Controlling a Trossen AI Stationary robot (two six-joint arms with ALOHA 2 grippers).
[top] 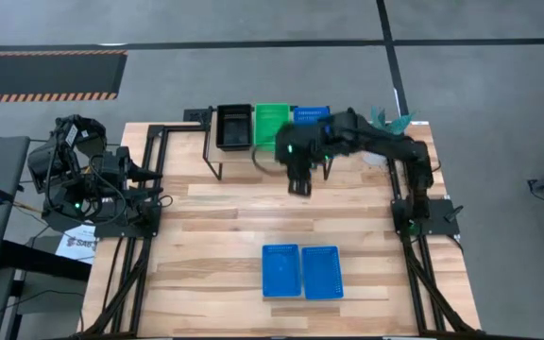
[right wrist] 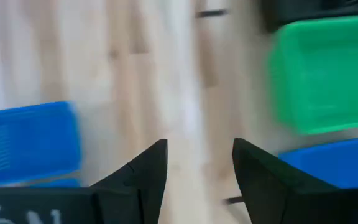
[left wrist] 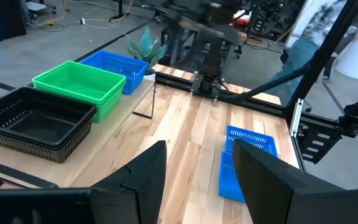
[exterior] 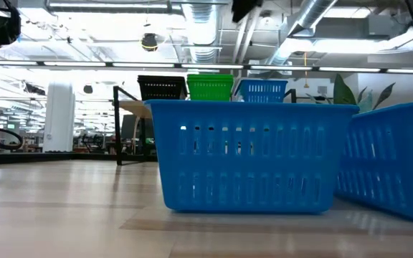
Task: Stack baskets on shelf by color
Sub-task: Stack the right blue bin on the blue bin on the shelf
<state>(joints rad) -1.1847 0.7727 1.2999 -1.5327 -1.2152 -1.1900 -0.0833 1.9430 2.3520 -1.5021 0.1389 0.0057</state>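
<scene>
Baskets are split btw two spots: black basket (top: pixel 233 126), green basket (top: pixel 272 124) and a blue basket (top: pixel 311 115) are set side by side on the shelf (top: pixel 244 151) at the far edge of the desk (top: pixel 215 236), and two more blue ones are left flat on the desk near the front, left blue (top: pixel 280 271) touching or nearly touching right blue (top: pixel 321 272). Whether the shelf piles are more than one deep can't be told from above.

Right tool (top: pixel 299 181) is held over bare desk just in front of the shelf, fingers spread, nothing carried. Left tool (left wrist: pixel 199 180) is parked at the left edge, also spread and empty.

Risks, as judged from this layout:
- Front pair sits so close that a finger brought down btw them is likely to nudge or drag the neighbour; an outer-wall grip looks safer.
- Perforated walls are thin, so a shallow pinch may slip and the basket may tilt or drop mid-carry.
- Blue pile sits just beside green on a narrow shelf; a slightly off approach could knock green or push blue off the back edge.
- Poor nesting alignment would leave the stack crooked.
</scene>
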